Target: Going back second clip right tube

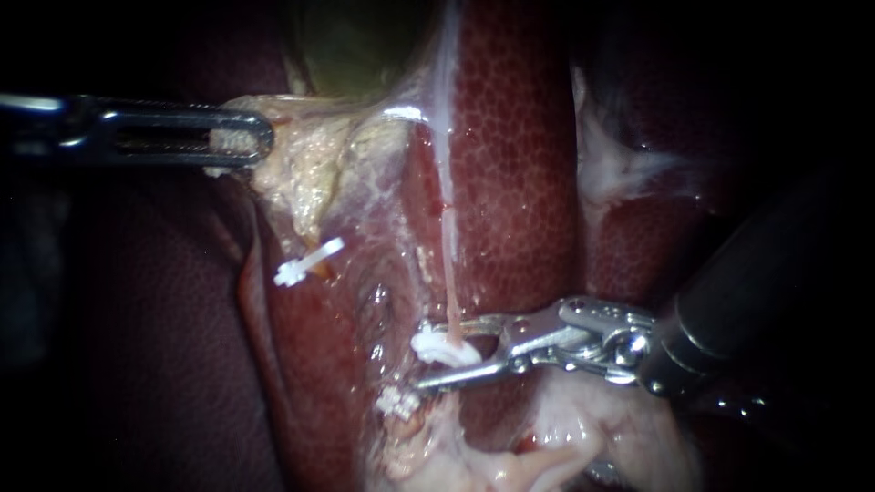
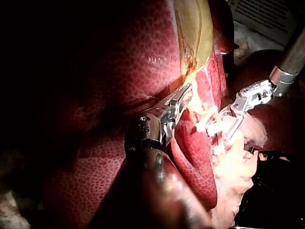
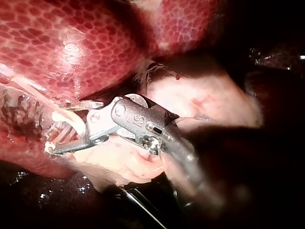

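Much of the scene is liver [image 1: 515, 182]; at far left, the left instrument [image 1: 248, 137] has its jaws closed on pale tissue [image 1: 301, 173], holding it taut. Near right, the right instrument [image 1: 427, 360] holds its jaws parted astride the thin right tube [image 1: 447, 237] and its white clip [image 1: 444, 346]. Withdrawing crooked could, I reckon, snag that clip and tear the tube.

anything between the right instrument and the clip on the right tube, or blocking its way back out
Nothing visible. The right instrument has its open jaws astride the white clip on the right tube, with no tissue between. Its way back along the shaft looks free; pale tissue lies under the shaft, not across it.
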`<state>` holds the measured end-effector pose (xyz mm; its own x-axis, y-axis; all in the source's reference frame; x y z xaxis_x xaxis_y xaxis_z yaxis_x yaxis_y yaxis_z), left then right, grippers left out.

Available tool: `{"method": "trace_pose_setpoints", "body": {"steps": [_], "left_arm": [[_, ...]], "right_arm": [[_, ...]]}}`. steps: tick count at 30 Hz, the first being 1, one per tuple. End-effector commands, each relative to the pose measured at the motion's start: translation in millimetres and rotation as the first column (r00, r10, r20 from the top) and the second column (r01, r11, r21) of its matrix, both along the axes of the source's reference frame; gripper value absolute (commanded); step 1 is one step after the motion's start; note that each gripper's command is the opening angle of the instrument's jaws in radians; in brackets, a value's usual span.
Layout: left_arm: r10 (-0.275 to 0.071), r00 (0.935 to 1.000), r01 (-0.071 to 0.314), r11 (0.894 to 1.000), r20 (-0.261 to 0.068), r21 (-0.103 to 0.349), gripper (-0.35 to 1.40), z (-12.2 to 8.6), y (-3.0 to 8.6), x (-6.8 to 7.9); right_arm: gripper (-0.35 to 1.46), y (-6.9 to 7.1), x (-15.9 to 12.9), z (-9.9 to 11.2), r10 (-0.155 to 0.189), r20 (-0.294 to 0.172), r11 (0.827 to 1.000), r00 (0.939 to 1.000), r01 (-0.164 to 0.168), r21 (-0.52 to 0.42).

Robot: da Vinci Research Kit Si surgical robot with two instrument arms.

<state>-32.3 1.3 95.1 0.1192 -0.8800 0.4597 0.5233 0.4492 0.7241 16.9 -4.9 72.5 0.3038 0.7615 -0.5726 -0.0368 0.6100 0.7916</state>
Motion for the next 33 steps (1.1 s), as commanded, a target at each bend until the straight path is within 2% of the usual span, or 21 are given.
{"method": "trace_pose_setpoints", "body": {"steps": [1, 13, 16, 22, 29, 33], "left_arm": [[0.0, 1.0, 0.0, 1.0, 0.0, 0.0, -0.28, 0.0, 0.0, 0.0], [0.0, 1.0, 0.0, 1.0, 0.0, -0.001, -0.27, 0.0, -0.1, 0.1], [0.0, 1.0, 0.0, 1.0, 0.0, -0.001, -0.27, 0.0, -0.1, 0.1], [0.0, 1.0, 0.0, 1.0, 0.0, -0.001, -0.27, 0.1, -0.2, 0.1], [0.0, 1.0, 0.0, 1.0, -0.001, -0.002, -0.25, 0.3, -0.2, 0.1], [-0.001, 1.0, 0.001, 1.0, -0.001, -0.003, -0.25, 0.4, -0.3, 0.0]], "right_arm": [[0.6, 0.2, -0.3, -0.2, 0.0, 0.0, 1.0, 1.0, 0.0, 0.002], [0.6, 1.0, -2.1, -1.1, -0.004, -0.003, 1.0, 1.0, 0.004, 0.011], [0.6, 1.5, -2.8, -1.7, -0.013, -0.011, 1.0, 0.9999, 0.013, -0.013], [0.6, 4.0, -5.0, -4.6, -0.04, -0.037, 0.995, 0.9985, 0.036, -0.096], [0.6, 7.1, -7.4, -9.1, -0.035, -0.101, 0.986, 0.9942, 0.018, -0.163], [0.6, 8.1, -8.2, -11.4, -0.049, -0.112, 0.98, 0.9925, 0.027, -0.195]]}}
